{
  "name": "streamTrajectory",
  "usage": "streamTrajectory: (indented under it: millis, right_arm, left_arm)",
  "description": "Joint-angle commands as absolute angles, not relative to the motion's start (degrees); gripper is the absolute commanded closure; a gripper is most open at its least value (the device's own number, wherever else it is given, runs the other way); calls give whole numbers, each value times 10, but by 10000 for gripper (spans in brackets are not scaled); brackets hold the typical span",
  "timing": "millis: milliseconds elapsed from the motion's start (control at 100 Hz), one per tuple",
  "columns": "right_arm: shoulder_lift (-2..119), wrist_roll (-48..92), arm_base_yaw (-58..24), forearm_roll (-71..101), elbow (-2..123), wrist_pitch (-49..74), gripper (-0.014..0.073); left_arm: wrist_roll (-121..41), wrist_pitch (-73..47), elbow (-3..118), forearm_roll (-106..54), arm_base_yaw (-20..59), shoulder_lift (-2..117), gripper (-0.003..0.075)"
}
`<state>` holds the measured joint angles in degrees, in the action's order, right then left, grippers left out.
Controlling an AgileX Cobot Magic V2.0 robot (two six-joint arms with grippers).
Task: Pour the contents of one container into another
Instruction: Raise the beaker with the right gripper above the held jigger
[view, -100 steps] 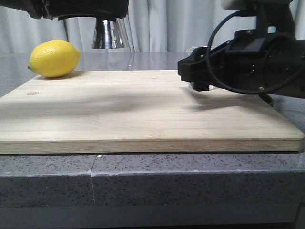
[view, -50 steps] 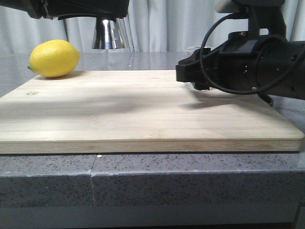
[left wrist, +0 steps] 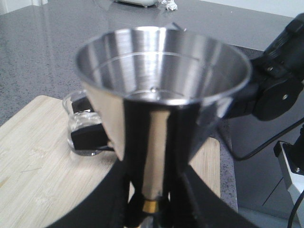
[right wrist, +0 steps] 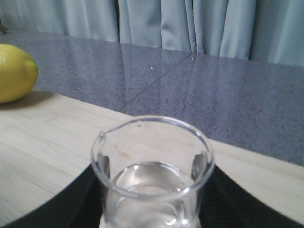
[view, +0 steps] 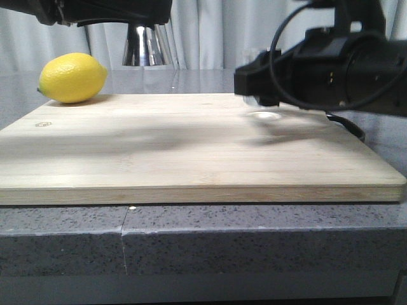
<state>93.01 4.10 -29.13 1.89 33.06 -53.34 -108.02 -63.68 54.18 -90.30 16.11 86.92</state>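
Your right tool (right wrist: 152,223) has the glass beaker (right wrist: 152,171) clamped between its fingers, which press on either side of the glass low down; the wrist view shows the rim level and the clear liquid sitting flat inside, so it is being carried upright to keep the contents in. The pour lip (right wrist: 102,135) sits at the rim's edge toward the lemon (right wrist: 14,73), which suits a tip in that direction. In the front view the right tool (view: 267,79) hangs just above the far right part of the wooden cutting board (view: 191,152), with a faint round shadow on the wood below, so I judge the beaker is off the board, though the glass itself is partly hidden there behind the black housing.

Your left tool (left wrist: 152,216) is closed on the steel jigger (left wrist: 161,90) at its narrow waist by the gold band (left wrist: 151,205), leaving the wide upper cup open and facing up to receive. The jigger is held aloft, clear of the board, near the back; from the front only its flared lower cone (view: 145,46) shows under the arm. The cup looks empty.

The two vessels are apart, the beaker lower than the jigger's mouth, so you'll need to raise the beaker above that rim before tilting; a wobble at the waist grip is the likely risk
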Motion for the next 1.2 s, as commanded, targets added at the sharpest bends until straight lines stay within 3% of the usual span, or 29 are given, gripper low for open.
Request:
streamTrajectory:
  millis: [0, 470, 840, 1190]
  right_arm:
    - [866, 43, -291, -5, 355, -546, 318]
    - [701, 43, -316, -139, 495, -218, 318]
    - [696, 43, -386, -255, 604, -98, 318]
    - [696, 43, -414, -349, 626, -48, 318]
  left_arm:
    - [-1075, -668, 556, -937, 166, 845, 740]
    - [-1090, -664, 556, -936, 166, 845, 740]
    - [-1090, -680, 556, -934, 166, 846, 739]
    - [-1090, -715, 556, -924, 166, 846, 740]
